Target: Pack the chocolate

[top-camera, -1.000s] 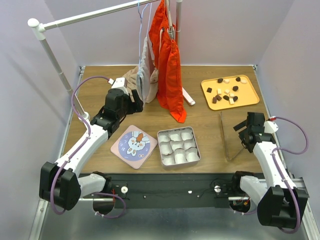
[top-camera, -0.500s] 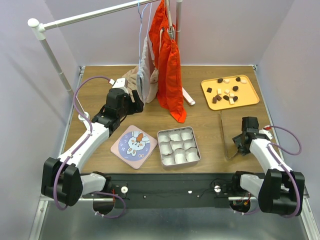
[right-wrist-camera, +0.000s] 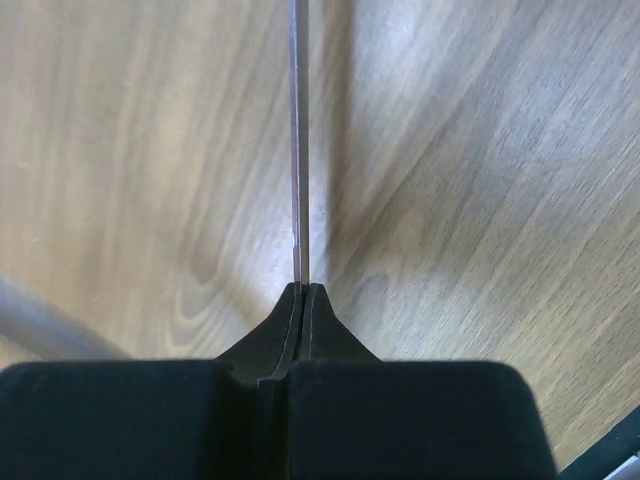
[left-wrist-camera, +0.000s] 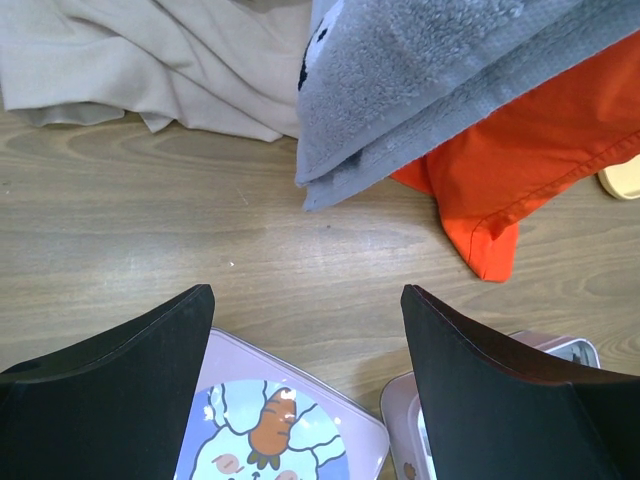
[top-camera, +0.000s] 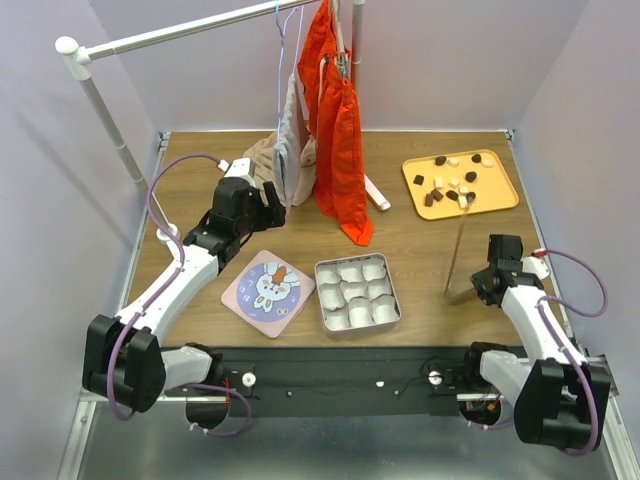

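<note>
The chocolate (top-camera: 452, 184), dark and cream bite-sized pieces, lies scattered on an orange tray (top-camera: 505, 193) at the back right. An open tin (top-camera: 357, 292) with white paper cups sits at the front centre. My right gripper (top-camera: 478, 285) is low over the table, right of the tin, shut on thin metal tweezers (top-camera: 458, 250) that slant up toward the tray. In the right wrist view the tweezers (right-wrist-camera: 298, 150) run straight up from my pinched right gripper (right-wrist-camera: 303, 288). My left gripper (left-wrist-camera: 305, 300) hangs open and empty over bare wood behind the lid; in the top view the left gripper (top-camera: 268, 205) is near the clothes.
The tin's pink lid (top-camera: 265, 287) with a rabbit picture lies left of the tin. Orange (top-camera: 338, 140) and grey (top-camera: 291, 150) garments hang from a white rail (top-camera: 180, 33) at the back, and a beige cloth (left-wrist-camera: 150, 60) lies beneath. Walls close both sides.
My right gripper has closed on the tweezers, whose two arms are still spread, one now swung up toward the tray. The left arm has stayed put.
</note>
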Motion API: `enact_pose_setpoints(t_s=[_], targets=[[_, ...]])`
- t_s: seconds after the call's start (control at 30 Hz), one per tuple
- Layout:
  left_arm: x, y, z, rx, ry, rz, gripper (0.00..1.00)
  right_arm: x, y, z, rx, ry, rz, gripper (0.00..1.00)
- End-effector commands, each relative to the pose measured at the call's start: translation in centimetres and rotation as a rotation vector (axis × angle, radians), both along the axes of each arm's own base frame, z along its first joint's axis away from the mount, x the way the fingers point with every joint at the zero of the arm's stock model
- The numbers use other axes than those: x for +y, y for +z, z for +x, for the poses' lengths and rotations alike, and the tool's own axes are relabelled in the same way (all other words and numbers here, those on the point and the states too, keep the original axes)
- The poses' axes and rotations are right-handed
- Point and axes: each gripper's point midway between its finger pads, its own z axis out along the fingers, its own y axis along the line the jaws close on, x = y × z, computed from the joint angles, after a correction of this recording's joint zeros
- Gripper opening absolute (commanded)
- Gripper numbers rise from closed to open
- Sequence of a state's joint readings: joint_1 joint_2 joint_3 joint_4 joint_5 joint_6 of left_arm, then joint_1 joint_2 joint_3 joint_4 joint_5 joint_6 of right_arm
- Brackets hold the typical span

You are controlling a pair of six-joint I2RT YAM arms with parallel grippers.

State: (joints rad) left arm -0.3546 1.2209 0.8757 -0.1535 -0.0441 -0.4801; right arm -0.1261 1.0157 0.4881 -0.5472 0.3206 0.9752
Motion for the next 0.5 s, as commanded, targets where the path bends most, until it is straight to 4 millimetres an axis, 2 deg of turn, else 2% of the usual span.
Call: enact_pose_setpoints(t_s=[0.0,0.07,0.1,0.23,0.27,0.3,0.47], targets=[[0.8,0.3,-0.1,-0.006,0.03,0.018,0.86,-0.1,2.5,1.2,-0.086,0.048,-0.027,0.01],[0.6,0.3,0.0,-0.008,0.026,0.012,0.86,0.1,3.2,2.4,-0.094,0.145,-0.049,0.01],[0.6,0.3,0.1,-0.006,0.025,0.01,0.86,0.0,4.4,3.4,-0.111,0.169,-0.062,0.01],[0.3,0.0,0.2,0.005,0.016,0.002,0.86,0.0,4.4,5.4,-0.033,0.277,-0.103,0.01],[0.4,0.0,0.2,0.005,0.018,0.004,0.86,0.3,4.3,5.9,-0.025,0.326,-0.109,0.01],[0.4,0.1,0.2,0.002,0.018,0.007,0.86,0.8,3.0,6.1,0.022,0.362,-0.101,0.01],[1.5,1.0,-0.2,-0.025,0.059,0.028,0.86,1.3,2.0,7.4,0.118,0.423,-0.184,0.01]])
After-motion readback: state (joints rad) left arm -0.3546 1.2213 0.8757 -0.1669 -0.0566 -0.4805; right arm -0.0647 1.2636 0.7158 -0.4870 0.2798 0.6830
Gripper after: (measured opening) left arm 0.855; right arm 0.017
